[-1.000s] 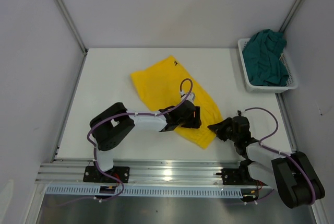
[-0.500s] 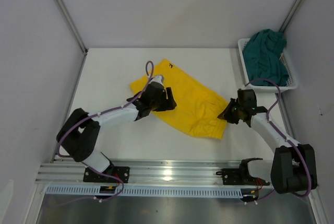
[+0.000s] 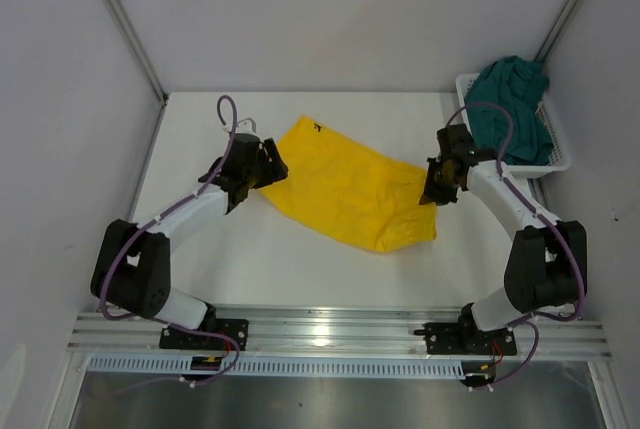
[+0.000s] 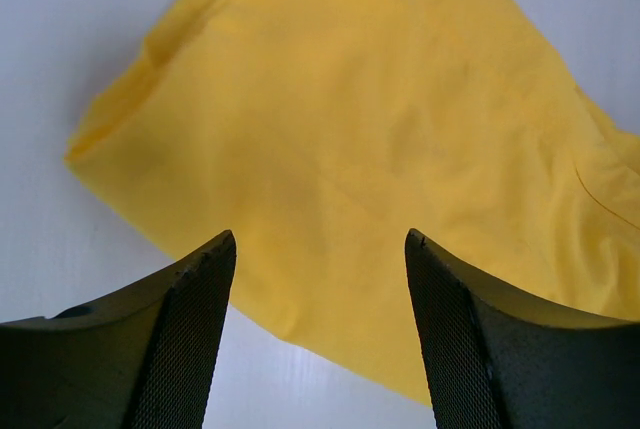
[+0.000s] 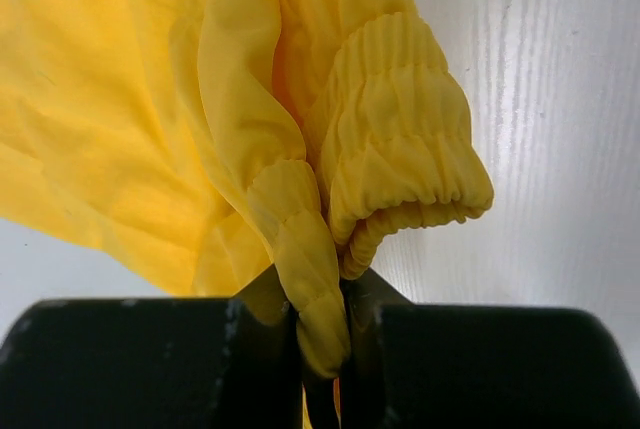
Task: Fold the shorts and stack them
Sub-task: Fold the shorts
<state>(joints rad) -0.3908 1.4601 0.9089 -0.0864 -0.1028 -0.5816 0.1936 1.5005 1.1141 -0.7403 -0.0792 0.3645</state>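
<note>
Top external view: yellow shorts [image 3: 345,194] spread on table [image 3: 200,269]; teal shorts [image 3: 512,109] in basket [image 3: 468,154]. Right gripper [image 3: 438,189] clenched on yellow elastic edge; left gripper [image 3: 268,169] released beside opposite edge. Step, likely: flattening before folding. Next: left pinches its edge.

Robot lab, test cell. White tabletop [image 3: 200,279] boxed in by plain pale wall panels [image 3: 350,9] set in aluminium posts [image 3: 122,24]. Two black-and-white arms, left arm [image 3: 190,214] and right arm [image 3: 505,199], bolted to an aluminium rail [image 3: 330,327] at the near edge. Purple cables [image 3: 222,109] loop along them; slotted cable duct [image 3: 330,364] below the rail. Props: yellow shorts [image 3: 340,189] on the tabletop, white mesh basket [image 3: 467,119] in the far right corner.
</note>
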